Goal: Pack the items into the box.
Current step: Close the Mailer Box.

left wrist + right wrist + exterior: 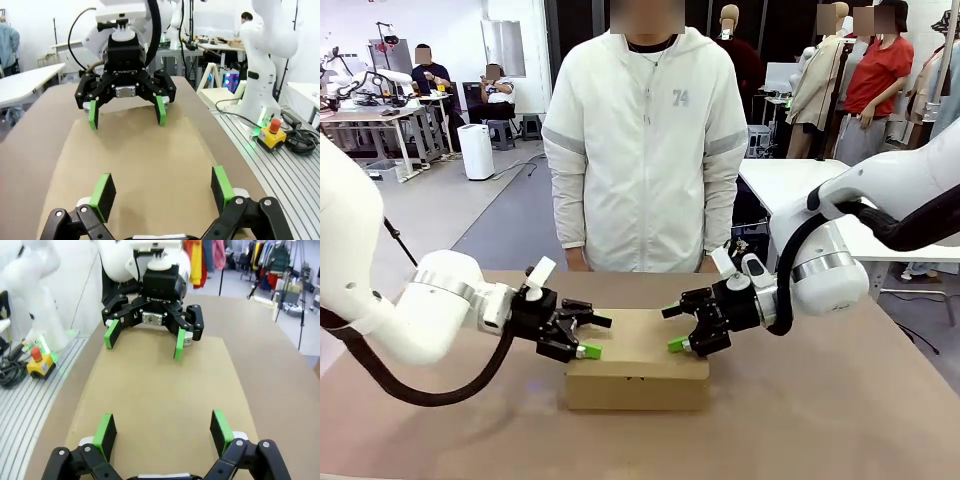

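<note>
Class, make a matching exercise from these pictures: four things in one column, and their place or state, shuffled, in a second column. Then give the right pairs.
Things:
1. left gripper
2. right gripper
3. cardboard box
4. person

Places or states:
A. lying closed on the brown table
B. standing at the table's far side
C. open, over the box's left end
D. open, over the box's right end

Pairs: 1-C, 2-D, 3-A, 4-B
</note>
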`<move>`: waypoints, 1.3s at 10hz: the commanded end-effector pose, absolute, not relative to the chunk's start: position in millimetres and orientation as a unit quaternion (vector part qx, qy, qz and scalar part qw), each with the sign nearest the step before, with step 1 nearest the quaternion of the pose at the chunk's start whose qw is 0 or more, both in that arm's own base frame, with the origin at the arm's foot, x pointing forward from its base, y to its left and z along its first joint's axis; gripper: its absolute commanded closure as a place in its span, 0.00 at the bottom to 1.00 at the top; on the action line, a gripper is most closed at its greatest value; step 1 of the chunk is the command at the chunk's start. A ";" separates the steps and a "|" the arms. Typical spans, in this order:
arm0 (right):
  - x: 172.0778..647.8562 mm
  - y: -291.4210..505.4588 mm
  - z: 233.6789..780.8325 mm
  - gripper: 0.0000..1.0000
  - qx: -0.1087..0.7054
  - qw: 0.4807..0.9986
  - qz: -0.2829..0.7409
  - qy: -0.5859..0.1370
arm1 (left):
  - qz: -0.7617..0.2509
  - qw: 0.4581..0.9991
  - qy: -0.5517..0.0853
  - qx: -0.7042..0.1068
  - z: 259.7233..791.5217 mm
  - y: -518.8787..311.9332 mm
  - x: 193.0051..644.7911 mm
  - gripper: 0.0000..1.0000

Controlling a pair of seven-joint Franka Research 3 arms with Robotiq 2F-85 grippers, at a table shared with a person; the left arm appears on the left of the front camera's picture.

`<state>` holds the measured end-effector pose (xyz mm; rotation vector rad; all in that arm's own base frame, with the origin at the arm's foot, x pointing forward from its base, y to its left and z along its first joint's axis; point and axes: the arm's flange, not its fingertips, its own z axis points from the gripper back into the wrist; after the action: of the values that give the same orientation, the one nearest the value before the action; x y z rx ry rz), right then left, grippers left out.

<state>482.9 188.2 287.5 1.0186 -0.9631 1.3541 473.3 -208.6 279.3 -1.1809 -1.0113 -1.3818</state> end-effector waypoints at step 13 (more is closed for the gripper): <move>469.3 -49.7 395.8 0.00 0.560 0.793 0.175 -0.164 | -0.220 0.684 -0.244 -0.651 368.5 12.4 416.2 0.00</move>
<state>473.1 -63.7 385.4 1.2043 -0.3897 0.3151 418.2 24.6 362.9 -1.4662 -0.5078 -0.4334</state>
